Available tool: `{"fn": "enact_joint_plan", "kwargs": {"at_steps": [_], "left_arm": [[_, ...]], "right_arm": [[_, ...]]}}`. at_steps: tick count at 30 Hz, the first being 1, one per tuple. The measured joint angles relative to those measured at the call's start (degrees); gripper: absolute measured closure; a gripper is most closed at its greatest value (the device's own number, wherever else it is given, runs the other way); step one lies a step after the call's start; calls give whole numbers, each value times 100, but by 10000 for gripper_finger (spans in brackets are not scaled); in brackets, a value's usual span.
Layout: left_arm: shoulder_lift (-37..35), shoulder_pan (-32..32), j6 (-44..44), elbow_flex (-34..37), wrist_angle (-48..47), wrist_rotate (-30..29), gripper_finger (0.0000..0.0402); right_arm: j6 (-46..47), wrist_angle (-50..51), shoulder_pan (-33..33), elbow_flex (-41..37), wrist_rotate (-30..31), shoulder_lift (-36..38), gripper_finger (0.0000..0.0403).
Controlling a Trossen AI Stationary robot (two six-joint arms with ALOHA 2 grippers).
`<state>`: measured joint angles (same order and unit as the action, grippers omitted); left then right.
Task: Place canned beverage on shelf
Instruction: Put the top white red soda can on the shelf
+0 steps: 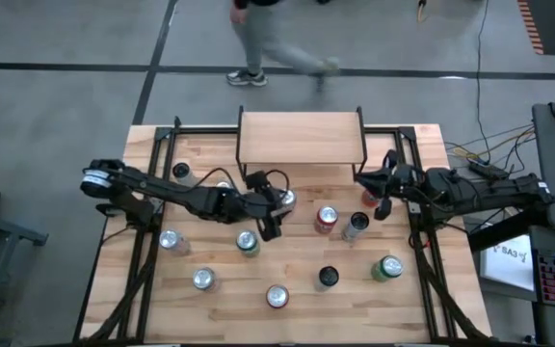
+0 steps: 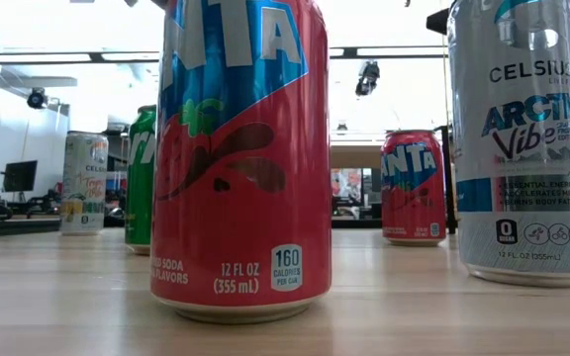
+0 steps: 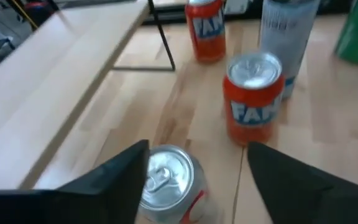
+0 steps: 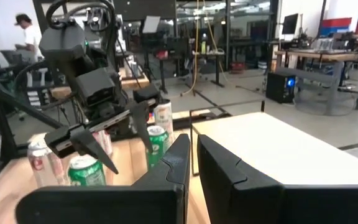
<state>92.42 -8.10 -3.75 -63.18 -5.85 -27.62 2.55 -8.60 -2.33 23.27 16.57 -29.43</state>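
From above we see the butcher-block table [image 1: 297, 289] on grey floor, with the light wood shelf on thin black legs [image 1: 301, 138] at twelve o'clock. The left gripper [image 1: 276, 214] hangs at table centre, the silver-topped can [image 1: 286, 200] just beside it, off the shelf. The right gripper [image 1: 378, 198] waits at two o'clock.

At table height, a red Fanta can [image 2: 240, 158] fills our foreground.

In our left wrist view, the fingers [image 3: 120, 177] stand apart with the silver-topped can [image 3: 166, 183] between them.

In our right wrist view, the fingers [image 4: 166, 171] rest together.
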Motion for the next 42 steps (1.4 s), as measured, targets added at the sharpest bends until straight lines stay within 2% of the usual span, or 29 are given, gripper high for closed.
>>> {"fn": "enact_joint_plan", "kwargs": {"at_steps": [5,10,42], "left_arm": [[268,20,118,-139,-72,-2,75],[421,64,111,-253,-114,-25,51],[634,476,-304,-206,-150,-37,48]], "right_arm": [[154,108,0,-7,-1,-92,380],[235,186,-2,-9,-4,-160,380],[302,406,-4,-15,-4,-155,380]]}}
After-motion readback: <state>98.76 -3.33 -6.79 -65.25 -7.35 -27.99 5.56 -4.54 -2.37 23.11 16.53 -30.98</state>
